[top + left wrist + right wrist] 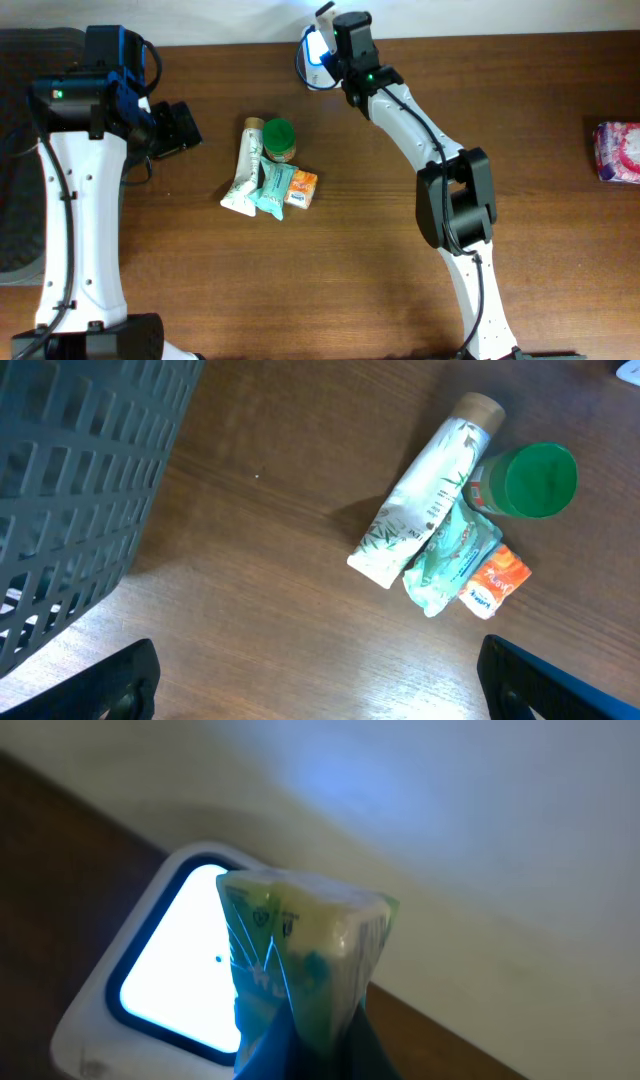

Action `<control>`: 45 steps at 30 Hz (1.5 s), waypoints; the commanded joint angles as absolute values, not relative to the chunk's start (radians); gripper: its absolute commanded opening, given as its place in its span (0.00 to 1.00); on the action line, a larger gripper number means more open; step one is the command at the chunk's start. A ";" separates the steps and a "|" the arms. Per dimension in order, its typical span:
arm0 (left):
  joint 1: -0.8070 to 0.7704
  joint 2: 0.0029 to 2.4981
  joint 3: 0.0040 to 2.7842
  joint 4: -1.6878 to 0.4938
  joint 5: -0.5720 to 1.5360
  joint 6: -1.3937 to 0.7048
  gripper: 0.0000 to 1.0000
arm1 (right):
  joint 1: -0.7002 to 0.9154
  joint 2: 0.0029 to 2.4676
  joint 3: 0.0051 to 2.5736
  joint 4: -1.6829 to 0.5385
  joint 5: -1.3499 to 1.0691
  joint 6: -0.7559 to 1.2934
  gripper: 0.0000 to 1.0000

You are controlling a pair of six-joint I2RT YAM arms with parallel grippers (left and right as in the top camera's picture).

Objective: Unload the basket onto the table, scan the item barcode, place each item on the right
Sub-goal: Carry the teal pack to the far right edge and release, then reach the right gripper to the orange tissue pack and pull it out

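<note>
Over the glowing rounded scanner (170, 970), right end effector (300, 1045) pinches a crinkly, perhaps plastic packet (300, 950); left end effector (177, 128) gapes empty.

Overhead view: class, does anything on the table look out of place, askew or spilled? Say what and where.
Nothing looks spilled or damaged. The white tube, teal pouch, orange packet and green-lidded jar lie bunched in the middle, touching, at mixed angles. One pink package sits alone at the far right, apart from them.
</note>
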State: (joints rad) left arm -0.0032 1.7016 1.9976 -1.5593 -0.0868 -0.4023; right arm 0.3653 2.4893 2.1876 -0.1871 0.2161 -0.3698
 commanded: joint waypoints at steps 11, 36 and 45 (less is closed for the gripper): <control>0.003 1.684 1.997 -1.560 -0.094 -0.411 0.99 | -0.164 2.449 2.483 -1.195 0.187 0.015 0.04; 0.003 1.684 1.997 -1.561 -0.095 -0.411 0.99 | -0.113 2.209 2.356 -1.497 -0.535 0.030 0.99; 0.003 1.684 1.997 -1.561 -0.095 -0.411 0.99 | 0.234 2.214 2.140 -1.497 -0.435 0.046 0.99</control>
State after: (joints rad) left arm -0.0032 1.7016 1.9968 -1.5600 -0.0868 -0.4053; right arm 0.1917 2.2044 2.1746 -1.4990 -0.4534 0.0341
